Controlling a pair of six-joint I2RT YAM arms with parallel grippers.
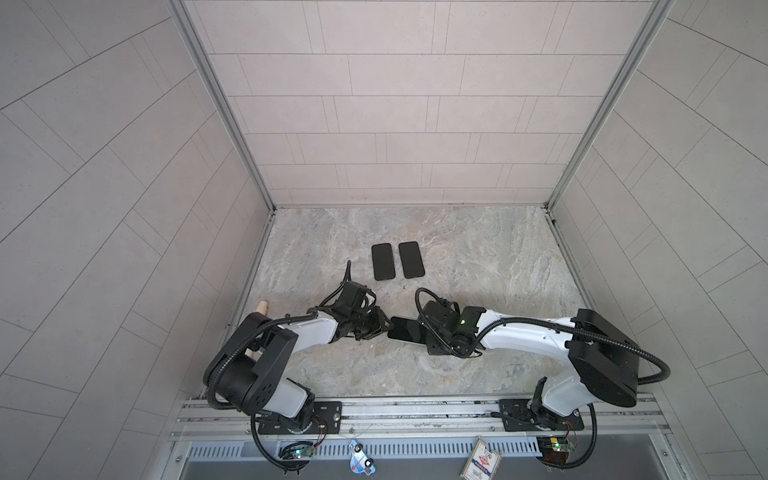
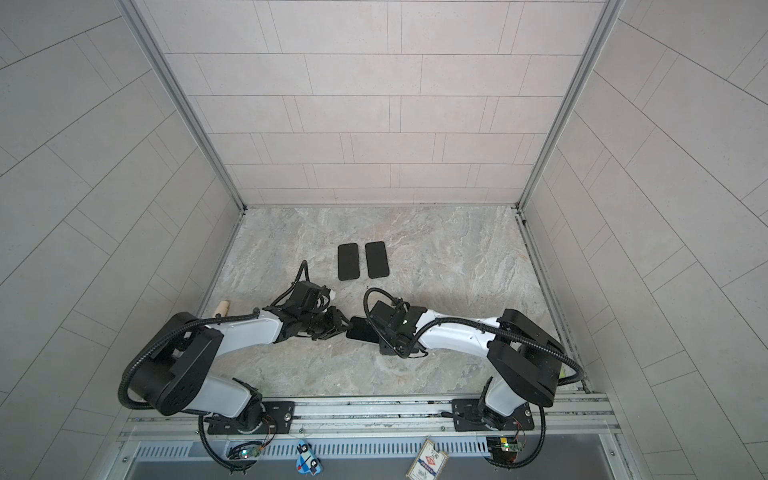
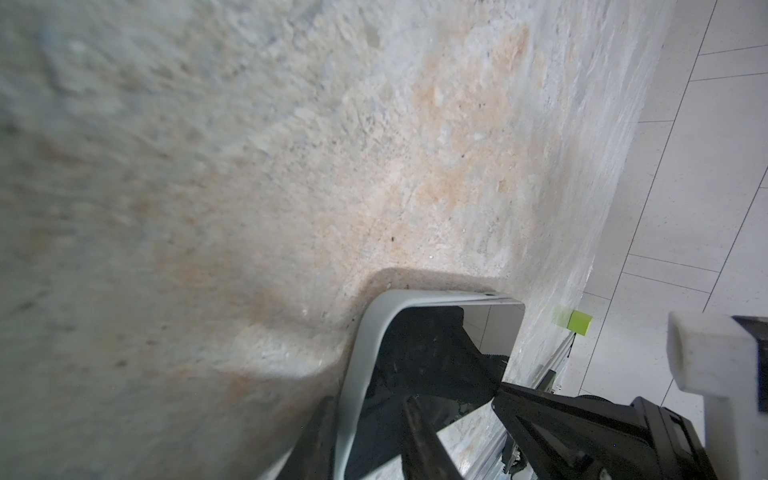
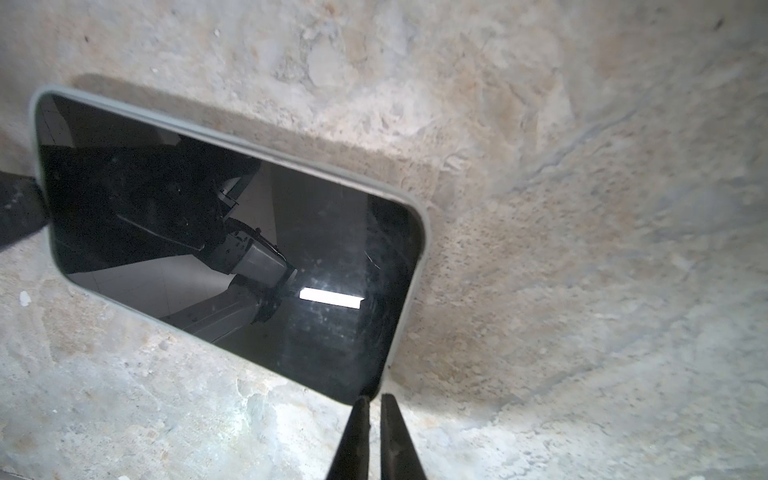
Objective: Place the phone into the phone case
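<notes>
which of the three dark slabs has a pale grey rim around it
The phone nearest the robot; its pale grey case rim shows in the left wrist view. The left slab and right slab farther back look plain black.

Two dark slabs (image 1: 382,262), possibly cases; one phone (image 1: 405,329).

Looks down on a bench (image 1: 457,249) of mottled grey-beige stone, closed in behind and at both sides by walls (image 1: 407,104) of pale oblong tiles. Has metal posts (image 1: 226,108) at the back corners, a metal rail (image 1: 415,409) and a slotted grille (image 1: 415,449) along the front. Lit softly and evenly.
</notes>
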